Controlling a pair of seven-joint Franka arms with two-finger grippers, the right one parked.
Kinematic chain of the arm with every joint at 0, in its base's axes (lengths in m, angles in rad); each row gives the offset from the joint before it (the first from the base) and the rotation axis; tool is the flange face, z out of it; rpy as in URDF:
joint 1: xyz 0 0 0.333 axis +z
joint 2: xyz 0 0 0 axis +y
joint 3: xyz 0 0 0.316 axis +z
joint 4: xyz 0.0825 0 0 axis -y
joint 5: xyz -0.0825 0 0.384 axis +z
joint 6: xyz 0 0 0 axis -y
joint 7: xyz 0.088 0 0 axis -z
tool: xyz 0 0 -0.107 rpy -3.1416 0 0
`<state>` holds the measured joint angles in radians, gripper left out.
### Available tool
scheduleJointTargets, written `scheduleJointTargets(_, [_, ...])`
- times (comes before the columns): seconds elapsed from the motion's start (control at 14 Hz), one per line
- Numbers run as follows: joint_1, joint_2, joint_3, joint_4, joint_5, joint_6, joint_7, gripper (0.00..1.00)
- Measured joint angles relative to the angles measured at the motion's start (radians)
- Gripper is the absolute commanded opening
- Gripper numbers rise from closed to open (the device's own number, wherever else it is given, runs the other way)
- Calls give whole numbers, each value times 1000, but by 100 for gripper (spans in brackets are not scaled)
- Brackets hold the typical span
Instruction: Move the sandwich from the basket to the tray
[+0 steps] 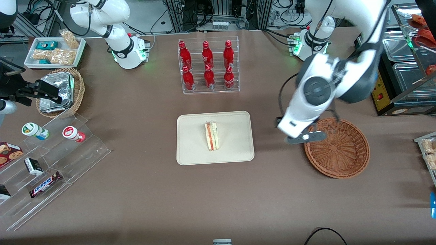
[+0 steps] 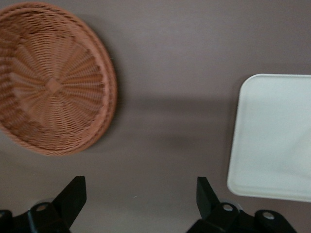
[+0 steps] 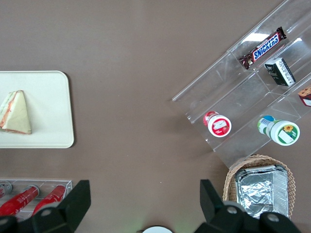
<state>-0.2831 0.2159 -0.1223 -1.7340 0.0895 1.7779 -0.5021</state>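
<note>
Brown cloth covers bench nearest camera, bare under hand. Hand open and holding nothing, hovering above cloth between basket and tray, just beside basket rim. Sandwich lying mid-tray, well apart from hand, toward parked arm's end. Red bottles in clear rack farther from camera than hand. Cables and frames along bench's back edge.

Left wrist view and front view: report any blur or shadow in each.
Left wrist view: soft blur on the basket weave and tray, a dim shadow band on the cloth between them, open gripper over it. Front view: moving arm and gripper blurred, sandwich crisp.
</note>
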Motion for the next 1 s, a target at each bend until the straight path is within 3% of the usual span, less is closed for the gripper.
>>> scheduleJointTargets(0.57, [333, -249, -57, -4, -48, -242, 461, 100])
scheduleJointTargets(1.0, [356, -271, 33, 93, -48, -256, 500, 100])
